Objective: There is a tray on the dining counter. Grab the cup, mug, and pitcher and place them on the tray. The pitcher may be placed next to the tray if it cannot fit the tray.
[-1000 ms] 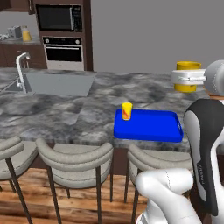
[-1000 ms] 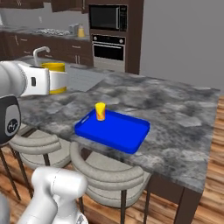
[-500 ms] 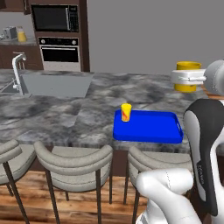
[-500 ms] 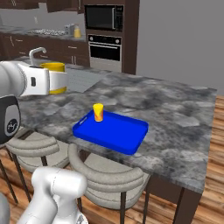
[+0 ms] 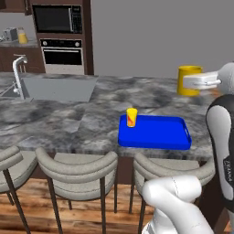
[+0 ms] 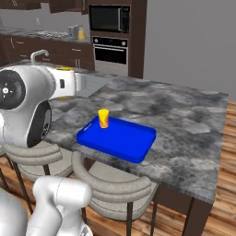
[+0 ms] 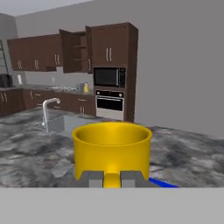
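One mug (image 7: 112,148), plain golden yellow, sits nearest in the hand view, its handle pinched between the closed fingers of the gripper (image 7: 112,178). One cup (image 5: 131,117) stands at the 9 o'clock end of one blue tray (image 5: 155,135) on the dining counter (image 5: 59,123). Since the earlier frames the base has shifted; the mug's hold looks unchanged. Beyond, at 10 o'clock, a sink (image 5: 55,87), then an oven (image 5: 61,55) with a microwave (image 5: 57,18) above.

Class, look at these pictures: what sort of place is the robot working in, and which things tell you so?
A home kitchen, rendered. A built-in oven sits under a microwave in dark wood cabinets, a sink with a faucet is set in the stone dining counter, and padded stools line its near side.
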Tool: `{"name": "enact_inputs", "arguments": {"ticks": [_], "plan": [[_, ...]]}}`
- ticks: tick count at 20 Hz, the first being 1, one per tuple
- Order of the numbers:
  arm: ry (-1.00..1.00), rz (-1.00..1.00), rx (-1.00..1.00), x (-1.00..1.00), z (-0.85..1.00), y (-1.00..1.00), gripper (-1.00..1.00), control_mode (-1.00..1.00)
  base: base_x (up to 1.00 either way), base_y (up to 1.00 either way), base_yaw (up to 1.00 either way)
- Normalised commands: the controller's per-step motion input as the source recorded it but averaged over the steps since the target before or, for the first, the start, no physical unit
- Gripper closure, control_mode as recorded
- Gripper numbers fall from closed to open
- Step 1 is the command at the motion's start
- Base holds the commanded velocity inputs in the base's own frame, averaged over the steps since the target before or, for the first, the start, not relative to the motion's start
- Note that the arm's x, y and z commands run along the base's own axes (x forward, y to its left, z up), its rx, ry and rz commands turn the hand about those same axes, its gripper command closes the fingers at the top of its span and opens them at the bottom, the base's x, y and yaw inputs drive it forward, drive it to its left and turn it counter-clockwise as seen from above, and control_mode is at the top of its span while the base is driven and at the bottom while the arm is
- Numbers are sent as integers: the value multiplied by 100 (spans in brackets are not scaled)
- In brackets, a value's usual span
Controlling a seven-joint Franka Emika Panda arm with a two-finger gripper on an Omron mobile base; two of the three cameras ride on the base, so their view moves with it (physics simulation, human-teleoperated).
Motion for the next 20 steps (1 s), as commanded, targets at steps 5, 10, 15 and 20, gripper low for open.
{"name": "enact_inputs", "arguments": {"ticks": [5,10,15,20], "plan": [[0,39,0,47,-30,-21,100,-100,0,0,0],[2,33,0,48,-36,-2,100,-100,0,0,0],[0,28,0,41,-43,0,100,-100,0,0,0],[0,19,1,50,-49,0,100,-100,0,0,0]]}}
